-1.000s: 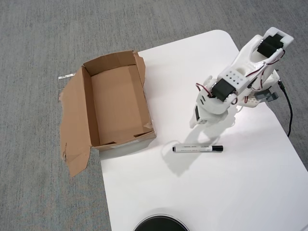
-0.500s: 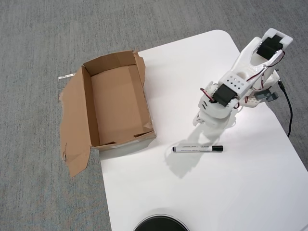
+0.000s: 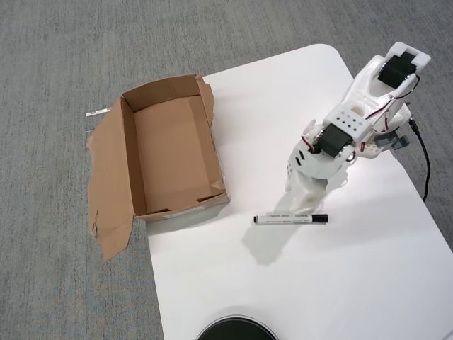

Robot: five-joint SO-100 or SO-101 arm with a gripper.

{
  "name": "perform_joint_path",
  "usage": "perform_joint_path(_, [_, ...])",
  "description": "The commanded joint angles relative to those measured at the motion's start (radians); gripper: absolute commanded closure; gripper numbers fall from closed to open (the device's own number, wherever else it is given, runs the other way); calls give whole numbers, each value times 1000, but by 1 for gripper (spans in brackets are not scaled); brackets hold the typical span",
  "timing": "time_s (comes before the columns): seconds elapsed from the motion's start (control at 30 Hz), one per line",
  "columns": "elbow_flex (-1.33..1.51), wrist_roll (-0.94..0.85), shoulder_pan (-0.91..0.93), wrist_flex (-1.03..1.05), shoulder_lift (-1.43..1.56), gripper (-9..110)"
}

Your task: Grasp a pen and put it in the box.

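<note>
Claw above pen; spread unclear; box apart, table bare between.

Bare white table lay open between pen and box; only the box's near wall barred entry.

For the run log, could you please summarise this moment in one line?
tool above pen | pen flat on table | box empty | no grasp yet

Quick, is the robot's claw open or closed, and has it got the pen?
Gripper: seen from above, so open or closed cannot be told; it holds nothing. The pen lies on the table, just below the fingers.
</note>
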Motion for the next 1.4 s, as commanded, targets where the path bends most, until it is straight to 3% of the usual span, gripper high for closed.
perform_joint_path(0.0, [-28,64,-36,-232,-60,83])
perform_joint_path(0.2, [-30,64,-39,-419,-202,83])
perform_joint_path(1.37, [228,48,-36,-417,-218,83])
